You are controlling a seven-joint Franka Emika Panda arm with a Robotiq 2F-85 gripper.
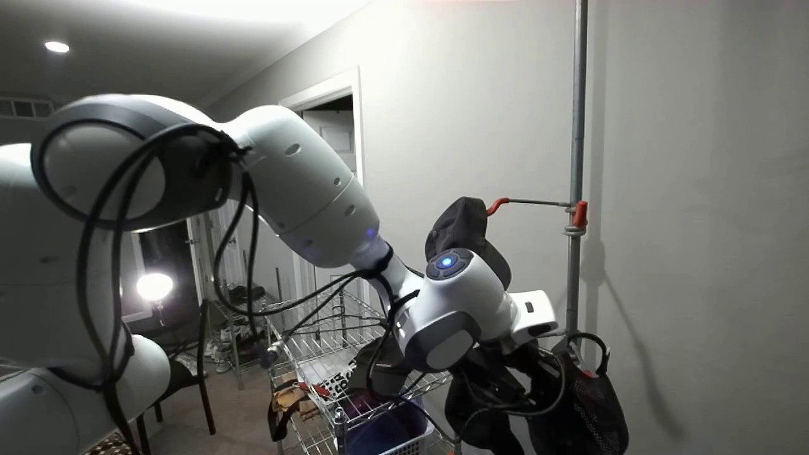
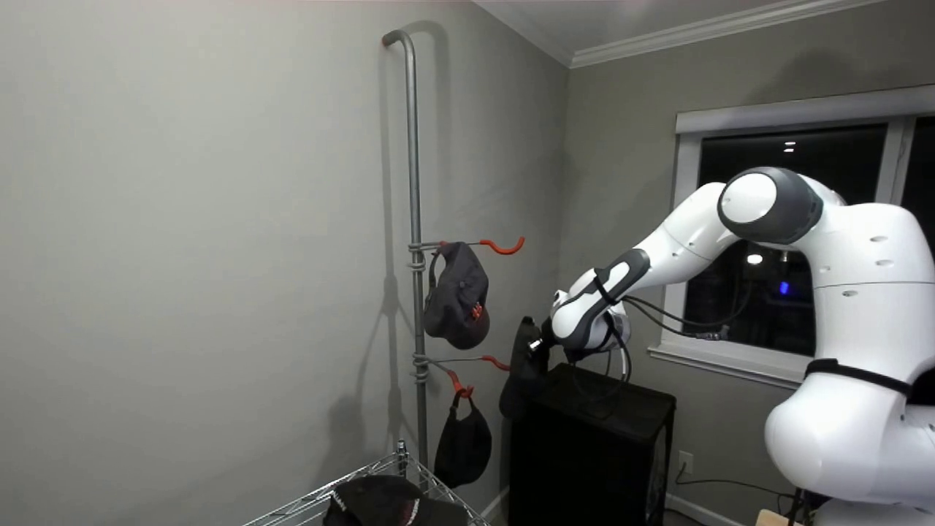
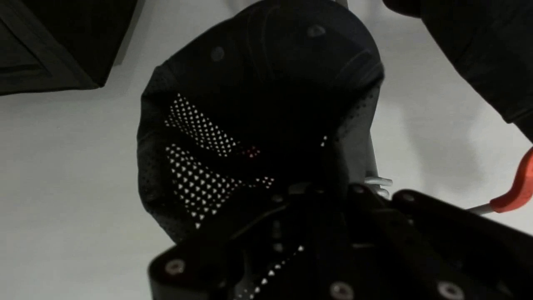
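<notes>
A home, with crown moulding (image 2: pixel 694 33), a window (image 2: pixel 776 310) and, apparently, blurred shoes (image 1: pixel 220 347).

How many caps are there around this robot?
4 that I can make out: a dark gray cap high on the metal pole, a black cap hanging lower, a mesh cap at the gripper, and a lettered cap on the wire shelf. Others may be hidden.

Lighting's kinda rough tbh: the lamp (image 1: pixel 155 287) and part of the ceiling (image 1: pixel 253 9) blow out white, soft shadows (image 2: pixel 347 427) streak the wall (image 2: pixel 219 219) in both exterior views, and the wrist view's murky, close-up gripper (image 3: pixel 325 191) blurry near-black.
</notes>
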